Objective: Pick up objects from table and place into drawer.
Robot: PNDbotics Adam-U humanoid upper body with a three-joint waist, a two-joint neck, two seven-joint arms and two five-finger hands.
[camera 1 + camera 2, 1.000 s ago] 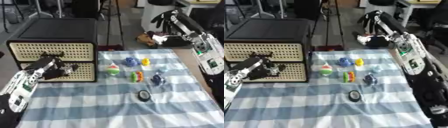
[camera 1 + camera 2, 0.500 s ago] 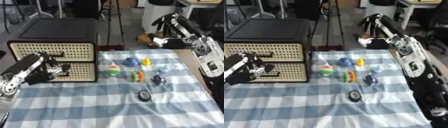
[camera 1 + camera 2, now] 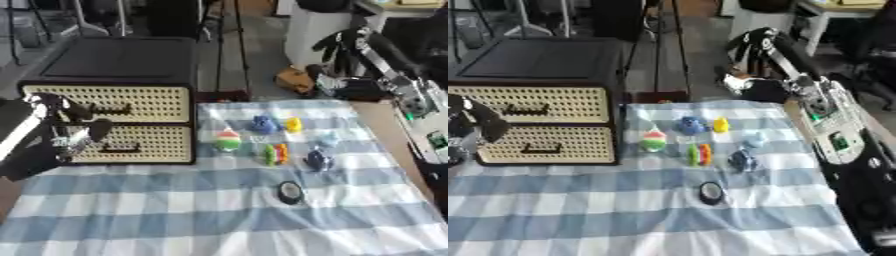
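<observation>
Your left hand (image 3: 61, 127) hangs before the drawer unit (image 3: 131, 105), fingers curled on nothing, both drawers closed. The small toys (image 3: 278, 142) lie right of it on the checked cloth (image 3: 219, 215) covering the worktop. Your right hand (image 3: 750, 47) is raised far right, fingers relaxed, empty.

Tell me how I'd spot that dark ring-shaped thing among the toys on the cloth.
Start at the drawer cabinet on the left of the checked cloth. The toys cluster to its right; the ring lies alone, nearest the camera, below the striped toy. It is flat, round and black, while its neighbours are colourful.
</observation>
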